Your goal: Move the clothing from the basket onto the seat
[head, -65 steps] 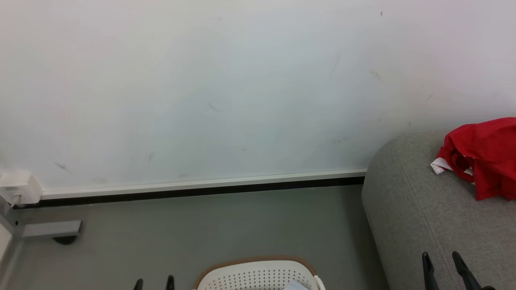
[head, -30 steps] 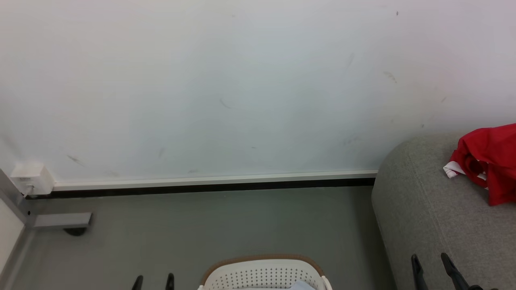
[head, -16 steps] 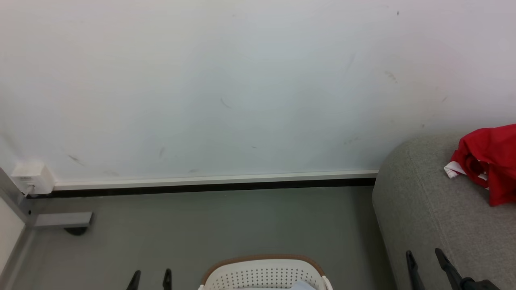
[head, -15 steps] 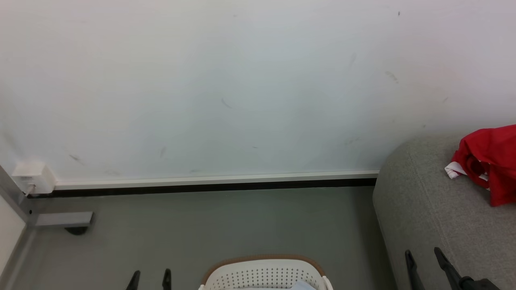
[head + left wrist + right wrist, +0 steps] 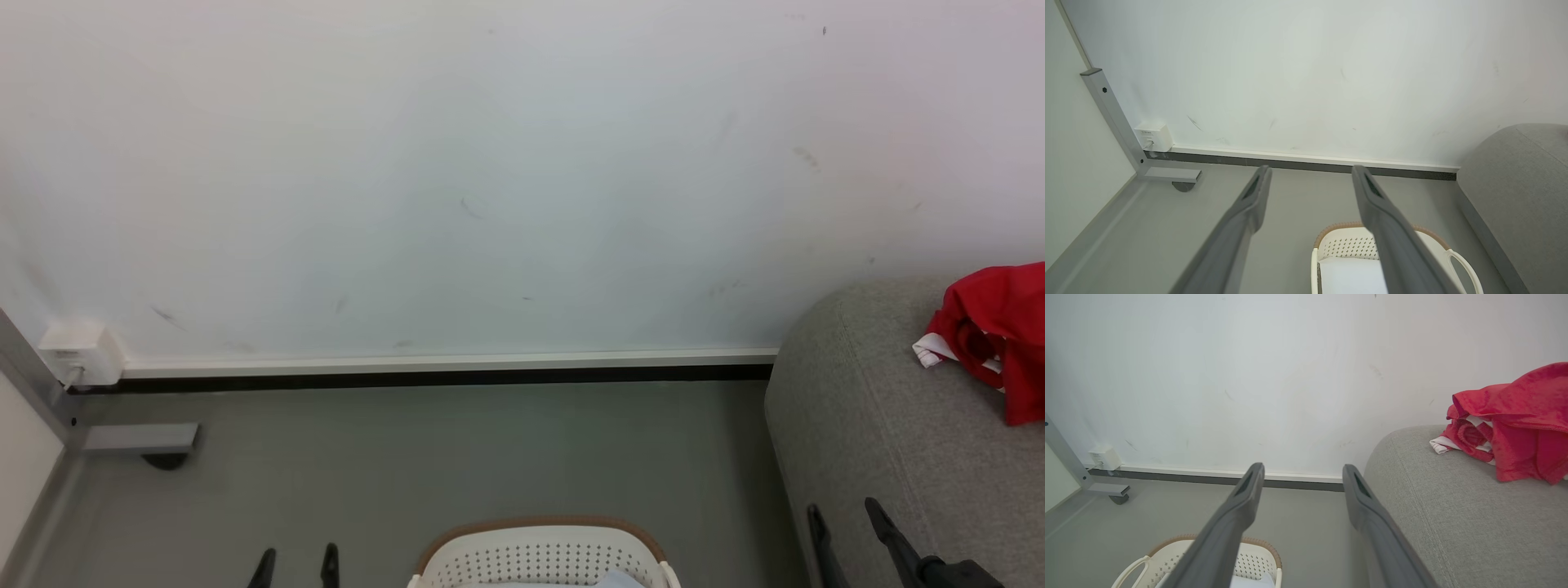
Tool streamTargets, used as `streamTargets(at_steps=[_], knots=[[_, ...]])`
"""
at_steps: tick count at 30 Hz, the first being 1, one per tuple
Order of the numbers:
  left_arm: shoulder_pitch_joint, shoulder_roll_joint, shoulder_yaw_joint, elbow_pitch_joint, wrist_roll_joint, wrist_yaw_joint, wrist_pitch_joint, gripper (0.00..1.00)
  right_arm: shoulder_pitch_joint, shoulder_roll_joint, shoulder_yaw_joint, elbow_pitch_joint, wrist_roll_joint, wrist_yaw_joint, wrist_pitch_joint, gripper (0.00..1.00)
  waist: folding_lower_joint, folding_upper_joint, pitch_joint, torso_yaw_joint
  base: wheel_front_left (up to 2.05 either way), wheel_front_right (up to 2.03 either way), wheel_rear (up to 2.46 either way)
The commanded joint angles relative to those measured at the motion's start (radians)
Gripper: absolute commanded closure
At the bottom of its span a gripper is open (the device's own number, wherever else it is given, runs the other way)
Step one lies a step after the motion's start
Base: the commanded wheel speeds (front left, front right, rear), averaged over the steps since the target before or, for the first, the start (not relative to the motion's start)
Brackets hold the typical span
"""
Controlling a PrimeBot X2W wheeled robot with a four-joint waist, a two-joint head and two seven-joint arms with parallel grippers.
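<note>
A scuffed white wall [image 5: 490,163] meets grey floor [image 5: 449,441], where the left gripper [image 5: 297,555] hangs spread and empty beside the oval white perforated plastic basket [image 5: 539,545] with a brown rim, pale cloth [image 5: 618,580] inside. Further right, the right gripper [image 5: 842,508], also spread and empty, hovers by the large grey woven sofa [image 5: 865,408], where crumpled red white-trimmed clothing [image 5: 992,335] lies.
</note>
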Motion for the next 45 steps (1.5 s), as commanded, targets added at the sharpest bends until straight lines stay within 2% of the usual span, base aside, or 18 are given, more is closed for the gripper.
streamTargets(at_steps=[1, 6, 26, 45], knots=[[0.000, 0.000, 0.001, 0.000, 0.000, 0.000, 0.000, 1.00, 0.000, 0.000, 0.001, 0.000, 0.001, 0.000, 0.000, 1.00, 0.0000, 0.0000, 0.000, 0.000, 0.00, 0.00, 0.00], [0.015, -0.008, -0.001, 0.038, -0.010, -0.001, 0.006, 1.00, 0.028, 0.007, 0.000, 0.032, 0.011, 0.000, 0.010, 1.00, 0.0000, 0.0000, 0.001, 0.000, 0.00, 0.00, 0.00], [-0.038, -0.006, 0.038, 0.011, -0.392, -0.037, 0.102, 1.00, -0.002, 0.015, -0.055, -0.016, 0.365, 0.000, 0.105, 1.00, 0.0000, 0.0000, 0.012, 0.001, 0.00, 0.00, 0.00], [-0.077, -0.004, 0.066, -0.010, -0.681, -0.064, 0.175, 1.00, -0.025, 0.021, -0.095, -0.051, 0.634, -0.001, 0.176, 1.00, 0.0000, 0.0000, 0.023, 0.002, 0.00, 0.00, 0.00]])
